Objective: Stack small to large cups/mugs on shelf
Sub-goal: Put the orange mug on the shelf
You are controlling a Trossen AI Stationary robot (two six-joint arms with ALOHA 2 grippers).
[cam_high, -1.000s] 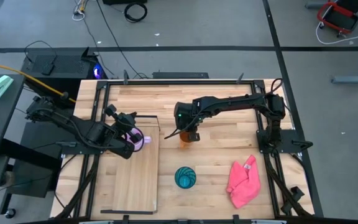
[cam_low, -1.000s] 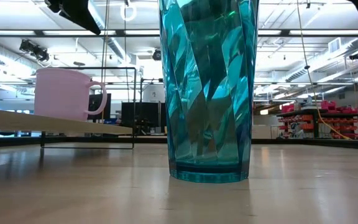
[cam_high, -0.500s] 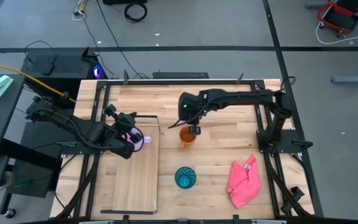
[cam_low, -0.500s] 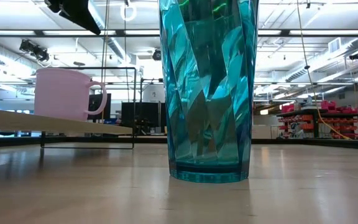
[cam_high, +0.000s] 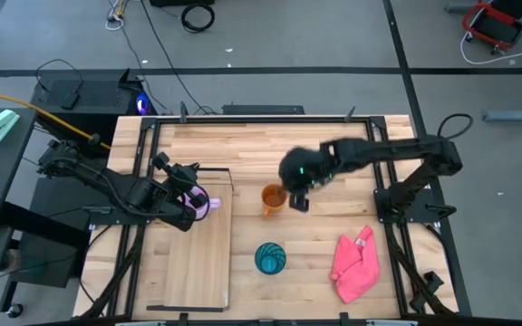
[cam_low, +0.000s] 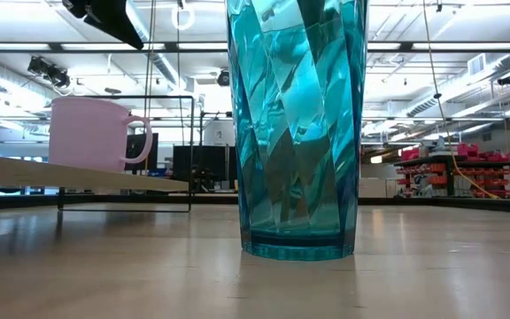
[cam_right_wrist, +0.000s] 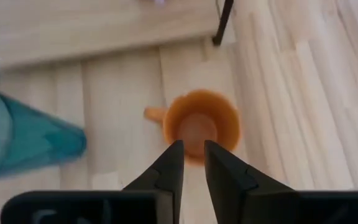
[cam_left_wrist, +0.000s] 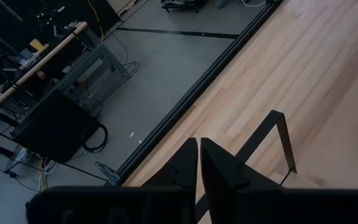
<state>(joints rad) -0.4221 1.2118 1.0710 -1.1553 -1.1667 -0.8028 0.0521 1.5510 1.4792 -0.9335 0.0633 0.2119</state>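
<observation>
Orange mug [cam_high: 272,199] now stands free; right gripper [cam_high: 299,201] has let go and withdrawn beside it, fingers slightly parted

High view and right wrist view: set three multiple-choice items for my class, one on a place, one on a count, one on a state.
1. Where is the orange mug?
A on the tabletop, right of the shelf
B on the shelf
C lifted in the air

2. How many mugs stand on the shelf?
A none
B one
C three

3. How does the orange mug stand?
A on its side
B upside down
C upright, mouth up

Key: 1 A, the high view shows it on bare tabletop past the shelf's edge. 2 B, only the lilac mug is there. 3 C, the right wrist view looks into its open mouth.
</observation>
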